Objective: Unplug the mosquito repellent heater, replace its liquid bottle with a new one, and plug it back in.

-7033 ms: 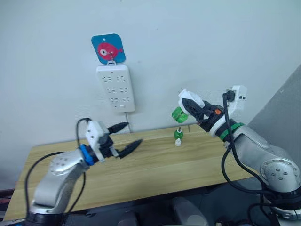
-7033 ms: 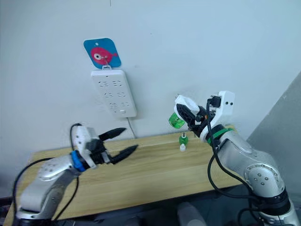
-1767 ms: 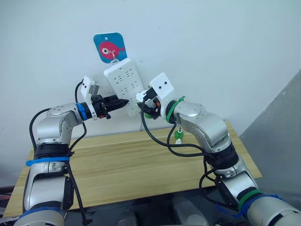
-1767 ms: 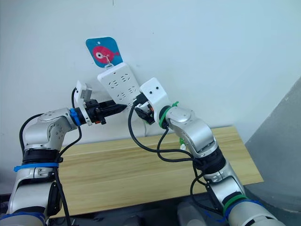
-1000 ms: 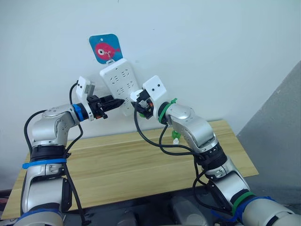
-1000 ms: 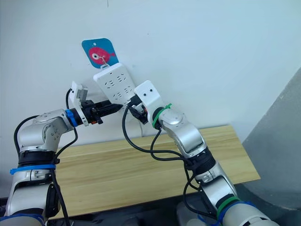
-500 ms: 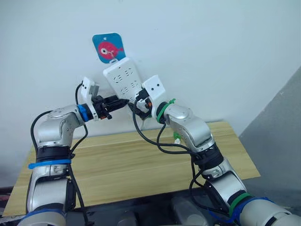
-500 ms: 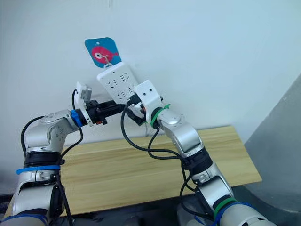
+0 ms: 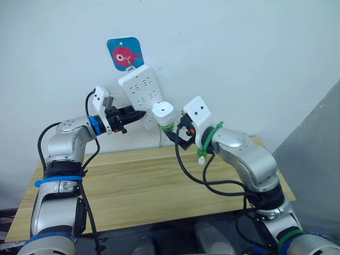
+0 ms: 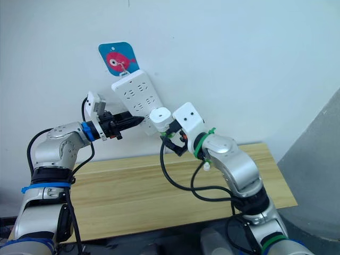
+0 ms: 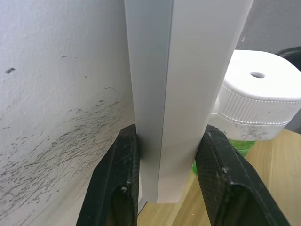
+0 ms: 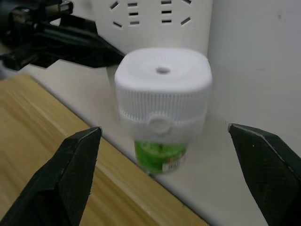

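Note:
The white mosquito repellent heater (image 9: 163, 112) sits in the lower end of the tilted white power strip (image 9: 139, 94) on the wall, its green liquid bottle (image 12: 160, 155) hanging beneath it. My left gripper (image 9: 137, 114) is shut on the strip's lower edge, one black finger (image 11: 120, 183) on each side of it. My right gripper (image 12: 163, 128) stands wide open just in front of the heater, fingers (image 12: 75, 165) well apart and touching nothing.
A small green-and-white bottle (image 9: 202, 157) stands on the wooden table (image 9: 133, 186) near the wall, partly behind my right arm. A blue card with a red fish (image 9: 125, 53) hangs above the strip. A grey panel rises at the far right.
My right gripper opened, let go of the heater and drew back from the strip. The heater is now on the strip. My left gripper now holds the strip.

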Robot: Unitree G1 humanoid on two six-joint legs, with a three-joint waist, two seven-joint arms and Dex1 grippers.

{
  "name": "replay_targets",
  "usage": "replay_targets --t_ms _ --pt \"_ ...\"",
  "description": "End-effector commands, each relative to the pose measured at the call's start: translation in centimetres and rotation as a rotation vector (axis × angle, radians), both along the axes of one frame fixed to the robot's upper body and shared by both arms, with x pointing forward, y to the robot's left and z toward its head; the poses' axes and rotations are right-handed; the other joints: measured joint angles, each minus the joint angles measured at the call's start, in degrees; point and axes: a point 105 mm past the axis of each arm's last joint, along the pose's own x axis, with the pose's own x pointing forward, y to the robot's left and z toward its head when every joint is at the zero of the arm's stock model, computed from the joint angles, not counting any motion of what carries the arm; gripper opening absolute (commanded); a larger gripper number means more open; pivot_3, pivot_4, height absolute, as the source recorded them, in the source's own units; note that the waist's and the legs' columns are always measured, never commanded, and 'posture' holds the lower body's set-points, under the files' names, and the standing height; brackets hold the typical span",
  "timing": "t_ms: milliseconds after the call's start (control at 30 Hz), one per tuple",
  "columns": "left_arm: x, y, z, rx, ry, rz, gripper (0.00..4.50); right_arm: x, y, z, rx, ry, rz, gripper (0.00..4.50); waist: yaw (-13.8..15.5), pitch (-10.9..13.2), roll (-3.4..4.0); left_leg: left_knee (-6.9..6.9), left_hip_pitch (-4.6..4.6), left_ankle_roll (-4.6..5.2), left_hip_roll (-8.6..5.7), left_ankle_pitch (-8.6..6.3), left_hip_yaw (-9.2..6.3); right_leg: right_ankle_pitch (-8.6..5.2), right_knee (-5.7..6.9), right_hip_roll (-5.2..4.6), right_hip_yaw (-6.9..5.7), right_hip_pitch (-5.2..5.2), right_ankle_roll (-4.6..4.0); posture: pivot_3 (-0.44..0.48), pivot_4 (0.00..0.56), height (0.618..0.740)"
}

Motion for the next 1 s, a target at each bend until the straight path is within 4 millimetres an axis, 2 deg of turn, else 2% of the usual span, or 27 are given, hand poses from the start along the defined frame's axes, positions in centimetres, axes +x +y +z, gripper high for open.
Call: replay_targets --t_ms 33,200,333,633,733,867,1000 --pt "0.8 1.8 3.1 0.037 -0.134 0.091 2.01 -1.4 0.2 1.4 0.032 -0.031 0.061 4.5 -0.03 0.01 -0.02 0.0 0.0 0.0 0.02 0.0 0.0 0.0 0.0 0.02 0.0 0.0 0.0 -0.225 0.093 0.74" --pt "0.9 2.4 2.9 0.071 -0.148 0.12 3.37 -1.5 0.2 1.8 0.045 -0.035 0.077 4.5 -0.12 0.02 -0.02 -0.11 0.0 0.01 0.06 -0.01 0.02 0.0 -0.04 0.07 0.02 -0.04 -0.01 -0.212 0.091 0.74" --pt "0.2 3.1 2.7 0.097 -0.142 0.107 4.44 -1.6 0.4 2.2 0.053 -0.048 0.116 4.5 -0.05 0.03 -0.05 -0.08 0.01 0.0 0.07 0.0 -0.02 -0.01 0.03 0.05 -0.02 -0.04 -0.04 -0.196 0.089 0.74" --pt "-2.3 5.4 3.0 0.163 -0.17 0.147 4.48 -2.5 1.0 2.1 0.067 -0.066 0.216 4.5 0.16 0.03 -0.05 -0.24 0.04 0.02 0.24 0.01 -0.06 -0.06 0.01 0.23 -0.03 -0.08 -0.13 -0.153 0.081 0.74" --pt "-4.0 6.8 2.9 0.204 -0.171 0.179 4.5 -2.6 1.3 1.9 0.073 -0.067 0.235 3.93 0.5 0.03 -0.05 -0.27 0.02 0.02 0.21 0.01 -0.01 0.05 -0.04 0.08 0.0 -0.08 -0.39 -0.131 0.08 0.74" --pt "-6.5 7.5 1.7 0.286 -0.151 0.165 4.5 -2.7 2.1 1.8 0.084 -0.078 0.252 2.53 1.12 0.05 -0.08 -0.28 0.05 0.01 0.22 0.01 0.02 0.02 -0.01 -0.08 0.02 -0.09 -0.42 -0.098 0.084 0.74" --pt "-9.6 6.4 0.7 0.306 -0.11 0.088 4.5 -2.5 3.0 1.2 0.083 -0.093 0.257 1.03 2.68 0.07 -0.12 -0.28 0.07 0.01 0.23 0.01 0.01 -0.13 -0.01 -0.07 -0.03 -0.07 -0.25 -0.071 0.088 0.74"
